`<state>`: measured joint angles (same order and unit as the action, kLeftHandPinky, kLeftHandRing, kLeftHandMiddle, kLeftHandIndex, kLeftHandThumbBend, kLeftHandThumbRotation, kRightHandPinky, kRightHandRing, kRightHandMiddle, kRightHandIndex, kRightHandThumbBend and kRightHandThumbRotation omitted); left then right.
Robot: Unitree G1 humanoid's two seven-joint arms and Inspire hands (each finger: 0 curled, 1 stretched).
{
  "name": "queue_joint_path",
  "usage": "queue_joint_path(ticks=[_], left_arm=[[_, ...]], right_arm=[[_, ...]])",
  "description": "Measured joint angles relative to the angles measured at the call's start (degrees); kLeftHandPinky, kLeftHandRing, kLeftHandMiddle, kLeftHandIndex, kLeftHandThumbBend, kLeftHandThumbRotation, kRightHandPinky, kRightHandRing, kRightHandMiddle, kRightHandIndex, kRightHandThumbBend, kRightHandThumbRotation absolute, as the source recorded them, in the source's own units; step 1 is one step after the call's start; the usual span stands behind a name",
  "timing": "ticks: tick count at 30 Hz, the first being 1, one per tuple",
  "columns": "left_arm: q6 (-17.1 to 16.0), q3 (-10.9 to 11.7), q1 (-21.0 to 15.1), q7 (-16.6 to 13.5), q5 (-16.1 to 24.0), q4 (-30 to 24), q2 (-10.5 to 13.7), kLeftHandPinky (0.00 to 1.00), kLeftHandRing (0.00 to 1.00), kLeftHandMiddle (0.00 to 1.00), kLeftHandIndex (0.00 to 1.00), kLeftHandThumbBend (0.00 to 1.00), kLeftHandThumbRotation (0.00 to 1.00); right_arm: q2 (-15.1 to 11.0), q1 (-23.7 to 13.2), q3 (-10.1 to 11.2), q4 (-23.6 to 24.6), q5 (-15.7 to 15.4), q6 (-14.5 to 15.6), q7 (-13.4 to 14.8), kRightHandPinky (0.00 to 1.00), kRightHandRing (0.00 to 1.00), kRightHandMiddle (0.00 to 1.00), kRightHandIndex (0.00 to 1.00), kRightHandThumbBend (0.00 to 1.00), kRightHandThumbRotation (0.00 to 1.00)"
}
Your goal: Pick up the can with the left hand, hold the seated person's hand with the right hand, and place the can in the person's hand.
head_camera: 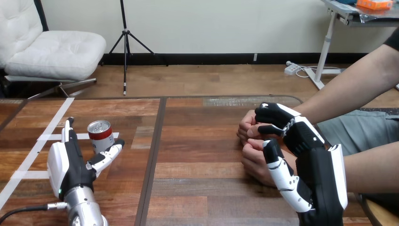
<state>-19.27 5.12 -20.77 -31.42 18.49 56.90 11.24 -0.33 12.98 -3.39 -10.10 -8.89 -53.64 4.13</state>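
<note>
Near the table's [202, 183] left edge your open left hand [70, 160] flanks the likely light, slick can [100, 136]: grip mid-wall; right hand [306, 141] is empty, above person's hands [249, 129].

The wooden counter [202, 188] has a dark seam [151, 160] running front to back. White tape strips [29, 155] cross its left part, and a pale, perhaps glossy patch [235, 100] lies near its far edge.

My brown wood-plank worktop [197, 141] carries white tape strips [29, 157]. Beyond it I see wooden floor [202, 80], a pale wall [211, 23], a white cushioned armchair [51, 52] and a black tripod [125, 33].
</note>
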Motion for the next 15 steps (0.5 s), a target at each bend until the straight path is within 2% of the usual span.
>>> queue_joint_path(ticks=[15], left_arm=[[-1.02,-0.32,-2.24,-0.76,-0.15,3.48,0.23,0.78,0.87,0.91,0.90,0.77,0.27]], right_arm=[[0.01,0.00,-0.06,0.00,-0.46,0.00,0.08,0.64,0.72,0.74,0.74,0.47,0.60]])
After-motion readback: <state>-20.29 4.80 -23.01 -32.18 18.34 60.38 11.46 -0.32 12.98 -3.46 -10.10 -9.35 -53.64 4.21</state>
